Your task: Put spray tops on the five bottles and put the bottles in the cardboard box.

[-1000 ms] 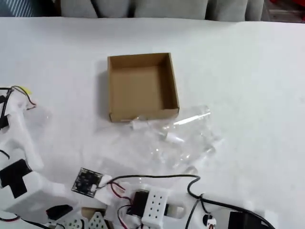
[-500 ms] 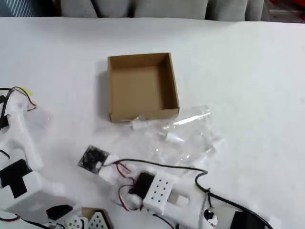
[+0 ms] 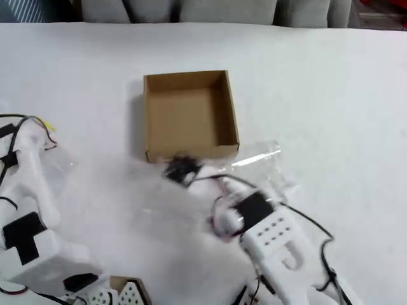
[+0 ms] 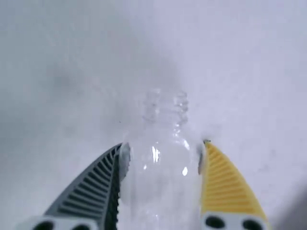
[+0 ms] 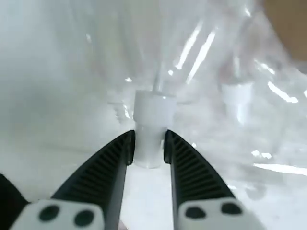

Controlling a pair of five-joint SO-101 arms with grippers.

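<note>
White table (image 3: 331, 95): one open cardboard box (image 3: 184, 117) near the middle. Clear plastic bag (image 3: 267, 152) lies just beside the box's near wall, with white spray tops showing among its folds. Right gripper (image 5: 148, 135): at the bag, both dark fingers pinching one spray top (image 5: 152, 112). Left gripper (image 4: 164, 146): grey and yellow fingers pressed against either side of a clear bottle (image 4: 163, 179), neck uncapped and pointing away from the gripper, over bare tabletop.

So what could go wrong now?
1. The right gripper pinches the spray top only near its end, so it may slip or tilt out.
2. The crinkly plastic bag lies right against that top and might snag and get dragged along.
3. The left gripper holds the smooth clear bottle; pushing a top on could make it slide.
</note>
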